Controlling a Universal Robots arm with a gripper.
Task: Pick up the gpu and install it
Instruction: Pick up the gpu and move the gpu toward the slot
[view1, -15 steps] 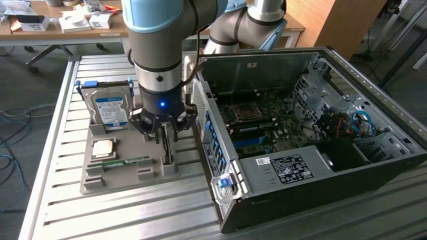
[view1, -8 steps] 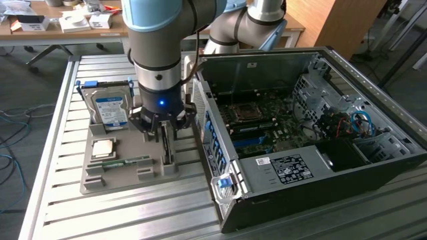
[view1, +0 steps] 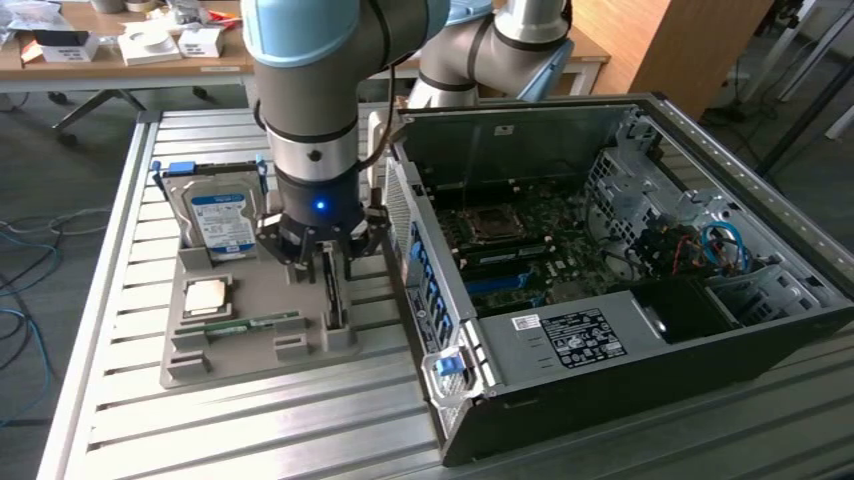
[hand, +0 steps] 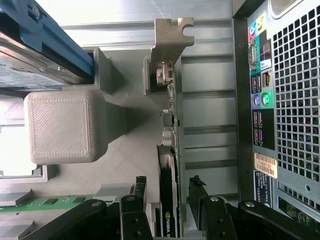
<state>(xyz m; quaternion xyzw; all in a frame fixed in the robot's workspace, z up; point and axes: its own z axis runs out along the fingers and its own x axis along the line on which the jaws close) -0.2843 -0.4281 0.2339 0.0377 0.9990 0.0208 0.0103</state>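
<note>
The gpu (view1: 334, 303) stands on its long edge in a slot of the grey printed holder (view1: 240, 358), on the side nearest the computer case. In the wrist view the gpu (hand: 168, 170) is a thin dark-edged card with its silver bracket (hand: 171, 35) at the far end. My gripper (view1: 328, 268) is lowered over the card's near end. It is open, with one black finger (hand: 140, 194) on each side of the card and a small gap on both sides. My gripper (hand: 169, 194) straddles the card without pressing on it.
The open computer case (view1: 607, 335) lies right beside the holder, its motherboard (view1: 521, 250) facing up and its rear ports (hand: 260, 100) close to the card. The holder also carries a hard drive (view1: 220, 220), a processor chip (view1: 207, 295) and a green memory stick (view1: 254, 325). All rest on a slatted metal table (view1: 267, 430).
</note>
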